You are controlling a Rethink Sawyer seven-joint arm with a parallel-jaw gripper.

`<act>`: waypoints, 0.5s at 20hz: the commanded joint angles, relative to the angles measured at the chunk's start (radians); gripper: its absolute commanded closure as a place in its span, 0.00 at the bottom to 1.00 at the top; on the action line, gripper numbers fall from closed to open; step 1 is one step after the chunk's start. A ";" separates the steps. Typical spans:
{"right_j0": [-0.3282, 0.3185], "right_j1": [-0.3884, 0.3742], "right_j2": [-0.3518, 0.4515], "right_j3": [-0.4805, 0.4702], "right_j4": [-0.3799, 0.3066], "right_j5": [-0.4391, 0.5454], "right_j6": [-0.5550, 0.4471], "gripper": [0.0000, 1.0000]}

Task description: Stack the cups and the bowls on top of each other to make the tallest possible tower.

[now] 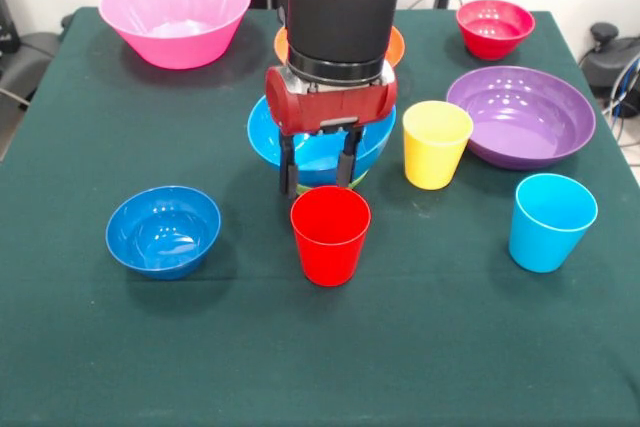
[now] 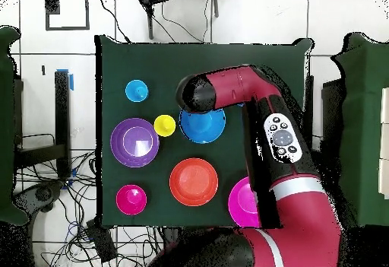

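Observation:
My gripper (image 1: 317,185) is open and empty. Its fingers hang just behind the rim of the red cup (image 1: 330,234), in front of the large blue bowl (image 1: 322,137). That bowl rests on the green bowl (image 1: 357,179), of which only a sliver shows. The yellow cup (image 1: 436,143) stands to the right and the sky-blue cup (image 1: 551,221) at the front right. The small blue bowl (image 1: 163,230) sits at the front left. In the overhead view the arm (image 2: 228,89) hides the red cup and the small blue bowl; the large blue bowl (image 2: 203,127) shows.
The pink bowl (image 1: 175,13) is at the back left. The orange bowl (image 1: 394,44) is behind the arm. The small red bowl (image 1: 494,27) is at the back right. The purple bowl (image 1: 520,115) is on the right.

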 commanded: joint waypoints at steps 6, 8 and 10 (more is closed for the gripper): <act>0.000 0.075 0.062 -0.059 -0.110 -0.061 -0.220 0.00; 0.003 0.082 0.062 -0.072 -0.114 -0.057 -0.219 0.00; 0.006 0.095 0.064 -0.090 -0.119 -0.053 -0.220 0.00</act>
